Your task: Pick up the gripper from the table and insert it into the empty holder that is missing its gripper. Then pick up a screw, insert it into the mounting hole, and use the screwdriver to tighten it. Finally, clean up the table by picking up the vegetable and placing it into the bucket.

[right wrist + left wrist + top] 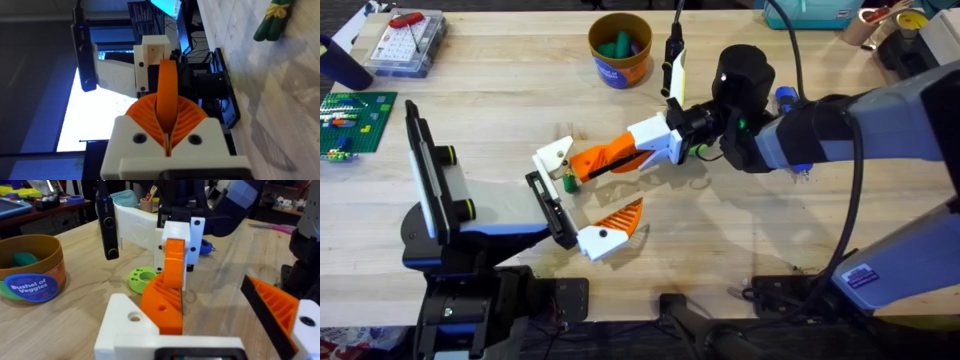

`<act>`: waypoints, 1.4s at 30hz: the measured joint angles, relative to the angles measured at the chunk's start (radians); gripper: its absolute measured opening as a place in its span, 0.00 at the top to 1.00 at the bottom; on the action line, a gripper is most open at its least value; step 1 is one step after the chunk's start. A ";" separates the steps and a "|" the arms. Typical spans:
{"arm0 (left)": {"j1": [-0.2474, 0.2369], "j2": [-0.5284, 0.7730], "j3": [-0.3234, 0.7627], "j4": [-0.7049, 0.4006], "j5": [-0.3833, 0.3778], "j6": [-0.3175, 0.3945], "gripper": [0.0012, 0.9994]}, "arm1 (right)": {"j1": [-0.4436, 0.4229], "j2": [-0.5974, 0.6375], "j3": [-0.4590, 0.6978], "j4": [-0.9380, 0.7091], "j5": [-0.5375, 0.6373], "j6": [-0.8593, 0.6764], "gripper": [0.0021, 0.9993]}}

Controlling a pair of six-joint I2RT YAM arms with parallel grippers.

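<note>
1. Right tool (pixel 612 158) reaches in from the right to frame centre; its orange ribbed pads (pixel 187 117) are pressed together, pinching the orange gripper (pixel 556 156).
2. The white angular holder sits left of centre in the overhead view, at the upper side of the left tool (pixel 592 192). Cannot tell whether the gripper is seated in it.
3. Left tool comes up from lower left and is spread wide. Its one orange ribbed finger (pixel 623 214) is at the lower side, well apart from the held gripper.
4. The left wrist view shows the gripper (pixel 162 305) close up: an orange wedge against the white holder with a hole.
5. Bucket (pixel 620 50) stands upright at upper centre of the counter (pixel 500 90), with green items inside.
6. Vegetable (pixel 272 22), green with a yellow tie around its middle, lies on the counter.
7. Clear box (pixel 405 45) is at upper left.
</note>
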 joint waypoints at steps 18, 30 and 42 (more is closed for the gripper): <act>0.001 0.002 0.002 -0.007 -0.007 0.000 0.01 | -0.001 0.000 -0.002 0.020 -0.049 -0.004 0.99; 0.001 0.002 0.002 -0.007 -0.007 0.000 0.01 | -0.001 0.000 0.025 0.044 -0.079 -0.003 0.98; 0.001 0.002 0.002 -0.007 -0.007 0.000 0.01 | -0.001 0.000 0.025 0.041 -0.047 -0.003 0.99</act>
